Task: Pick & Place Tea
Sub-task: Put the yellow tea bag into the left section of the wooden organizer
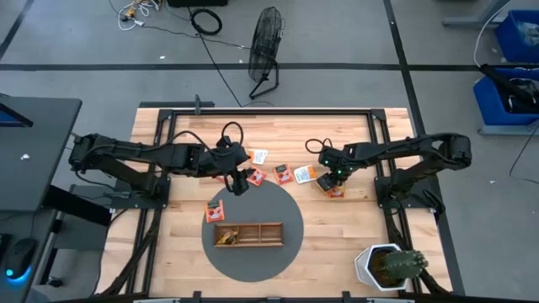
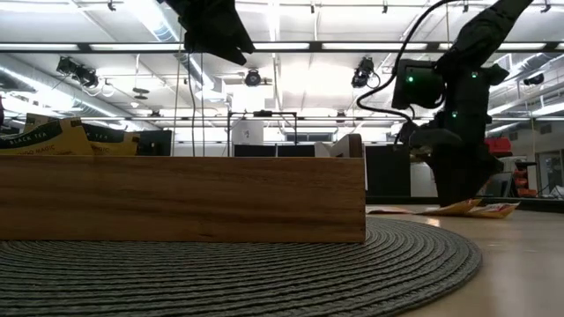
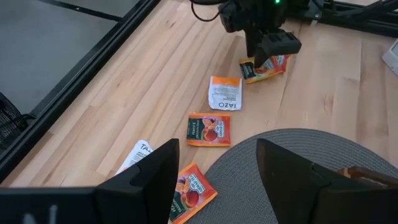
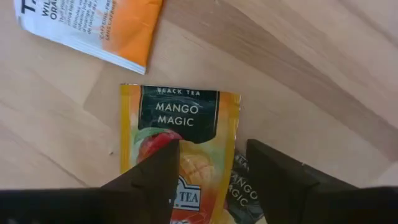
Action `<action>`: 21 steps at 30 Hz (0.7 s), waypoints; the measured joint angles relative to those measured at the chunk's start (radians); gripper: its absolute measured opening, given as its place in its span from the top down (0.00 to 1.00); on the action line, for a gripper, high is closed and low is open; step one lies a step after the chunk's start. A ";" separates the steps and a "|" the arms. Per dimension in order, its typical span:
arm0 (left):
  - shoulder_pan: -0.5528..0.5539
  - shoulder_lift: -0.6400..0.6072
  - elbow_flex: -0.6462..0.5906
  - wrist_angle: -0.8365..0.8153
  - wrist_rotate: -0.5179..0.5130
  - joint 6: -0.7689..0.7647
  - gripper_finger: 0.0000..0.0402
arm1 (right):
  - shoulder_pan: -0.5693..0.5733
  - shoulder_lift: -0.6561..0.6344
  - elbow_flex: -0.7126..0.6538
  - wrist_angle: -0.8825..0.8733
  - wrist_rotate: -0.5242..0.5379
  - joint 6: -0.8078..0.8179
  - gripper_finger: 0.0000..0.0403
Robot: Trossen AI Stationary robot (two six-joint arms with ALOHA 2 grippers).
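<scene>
Right gripper (image 4: 208, 180) low over Mango Magic tea sachet (image 4: 177, 134), jaws apart, nothing held, left gripper (image 1: 238, 183) above round grey mat (image 1: 286, 202) edge, jaws wide, empty, wooden compartment tray (image 1: 261, 235) on mat

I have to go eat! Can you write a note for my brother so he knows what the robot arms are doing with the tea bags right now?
Right pincer: open, low over a Mango Magic sachet on the bare wood right of the mat, another sachet partly under it.
Left pincer: open, empty, raised above the mat's far edge.
Tea: several loose sachets lie on the wood past the mat, including a white and orange one and an orange one.
Done: a few sachets stand in the tray's left compartment.
Left: grab the Mango Magic sachet, then move the remaining loose ones to the tray.
</scene>
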 joint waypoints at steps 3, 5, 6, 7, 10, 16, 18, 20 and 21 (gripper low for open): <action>0.000 0.000 0.000 0.000 0.000 0.000 0.46 | 0.010 0.022 0.001 -0.004 0.013 -0.005 0.57; 0.000 0.000 0.000 0.000 0.000 -0.002 0.46 | 0.015 0.022 0.001 -0.005 0.027 -0.008 0.64; 0.000 0.000 0.000 0.000 0.000 -0.007 0.46 | 0.015 0.020 -0.001 -0.004 0.031 -0.014 0.69; 0.000 0.000 0.000 0.000 0.000 -0.015 0.46 | 0.015 0.016 -0.001 0.000 0.035 -0.023 0.75; 0.000 0.000 0.000 0.000 0.000 -0.019 0.46 | 0.015 0.002 -0.003 0.025 0.031 -0.053 0.93; 0.000 0.000 0.000 0.000 0.000 -0.019 0.46 | 0.016 -0.056 0.025 -0.026 0.027 -0.098 0.99; 0.000 0.000 0.000 -0.001 0.000 -0.018 0.46 | 0.016 -0.078 0.059 -0.039 0.025 -0.129 0.99; 0.000 0.000 0.000 0.000 0.000 -0.018 0.46 | 0.016 -0.094 0.092 -0.092 0.025 -0.156 1.00; 0.000 0.000 0.000 0.000 0.000 -0.017 0.46 | 0.016 -0.100 0.111 -0.113 0.025 -0.175 1.00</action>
